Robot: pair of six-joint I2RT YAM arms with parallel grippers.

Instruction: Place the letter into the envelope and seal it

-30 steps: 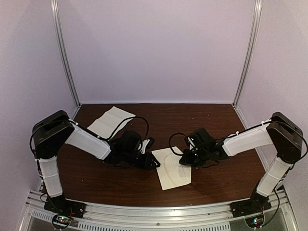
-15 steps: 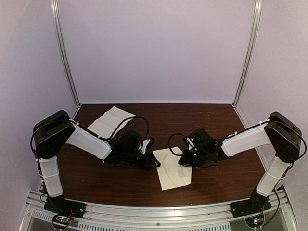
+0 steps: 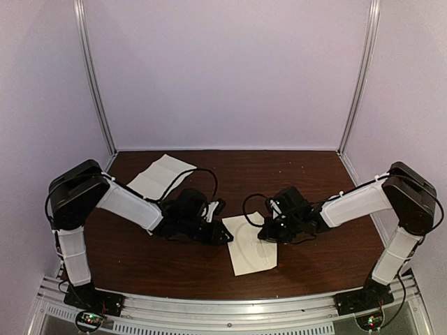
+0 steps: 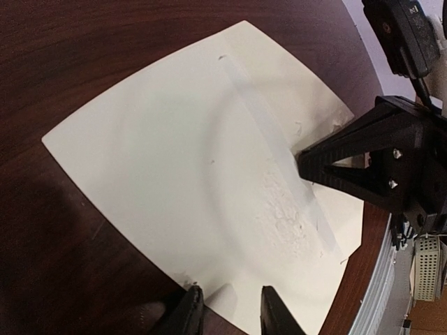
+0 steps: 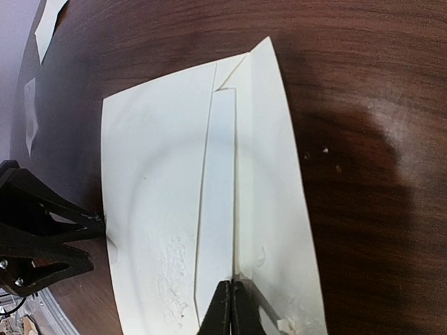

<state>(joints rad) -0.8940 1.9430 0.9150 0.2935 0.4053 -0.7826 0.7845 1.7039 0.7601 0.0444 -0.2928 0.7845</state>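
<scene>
The cream envelope (image 3: 250, 246) lies flat on the dark wooden table, between my two grippers. Its narrow flap (image 5: 218, 195) is folded along its length. My right gripper (image 5: 231, 296) is shut, its tips meeting on the flap's edge at the envelope's right side. My left gripper (image 4: 230, 314) stands open over the envelope's left edge, one finger (image 4: 188, 310) at the table side and the other over the paper. The letter (image 3: 159, 174), a whiter creased sheet, lies at the back left, away from both grippers.
Metal frame posts (image 3: 94, 77) and pale walls enclose the table on three sides. A metal rail (image 3: 230, 307) with the arm bases runs along the near edge. Two small white pieces (image 5: 50, 21) show far off in the right wrist view.
My right gripper has closed its jaws at the flap and edged slightly left. The left arm has barely moved.
</scene>
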